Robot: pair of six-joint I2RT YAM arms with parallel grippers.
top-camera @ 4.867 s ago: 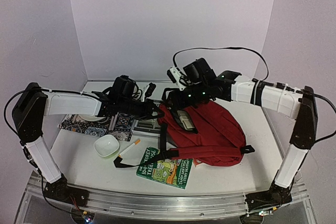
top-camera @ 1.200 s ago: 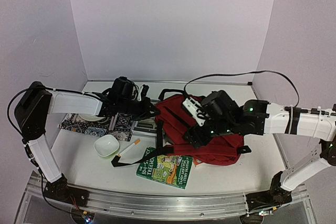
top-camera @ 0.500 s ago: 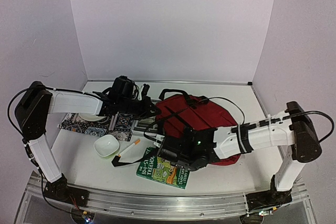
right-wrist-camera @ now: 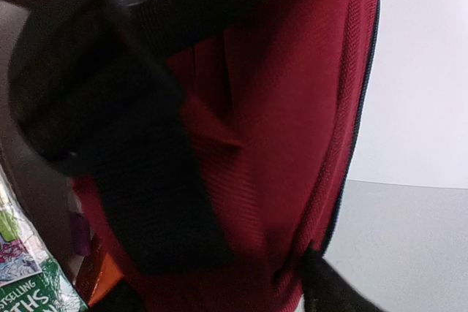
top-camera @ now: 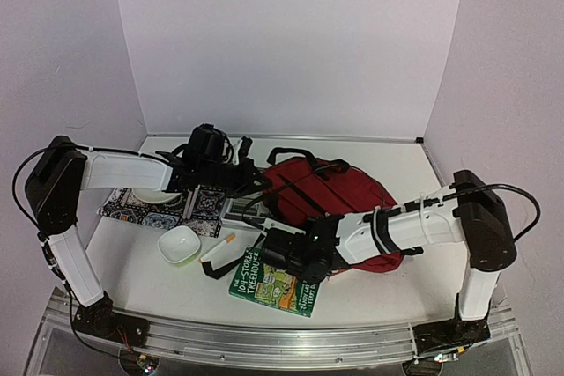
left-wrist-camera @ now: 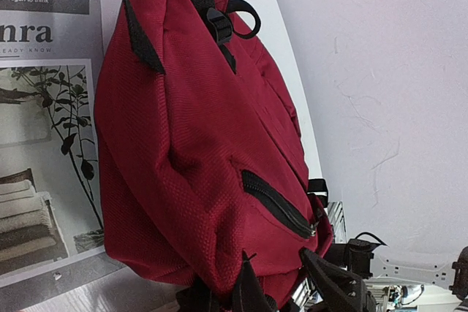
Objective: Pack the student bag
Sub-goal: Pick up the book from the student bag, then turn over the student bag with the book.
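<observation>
**Two pincers at one red bag**

One dark red student bag lies flat, its left edge at the left pincer and its near-left corner at the right pincer. The left pincer's jaws are pressed together on a fold of the red cloth. From its wrist camera the bag stretches away from the fingertips, a zipped pocket close by and the black carry loop at the far end. The right pincer sits low against the bag, beside a black strap that trails away to its left. Its wrist camera sees red cloth and a wide black band right in front of it. One dark fingertip shows beside the zipper seam, but whether these jaws have closed on anything cannot be told.

Directly beneath the right pincer lies a green book, its far edge tucked under the bag. A patterned mat lies behind the left pincer, under that arm's wrist. A magazine lies just below the left pincer, partly covered by the bag. A white bowl sits well to the right pincer's left. A white stick with an orange tip lies between that bowl and the right pincer, just beside the strap.
</observation>
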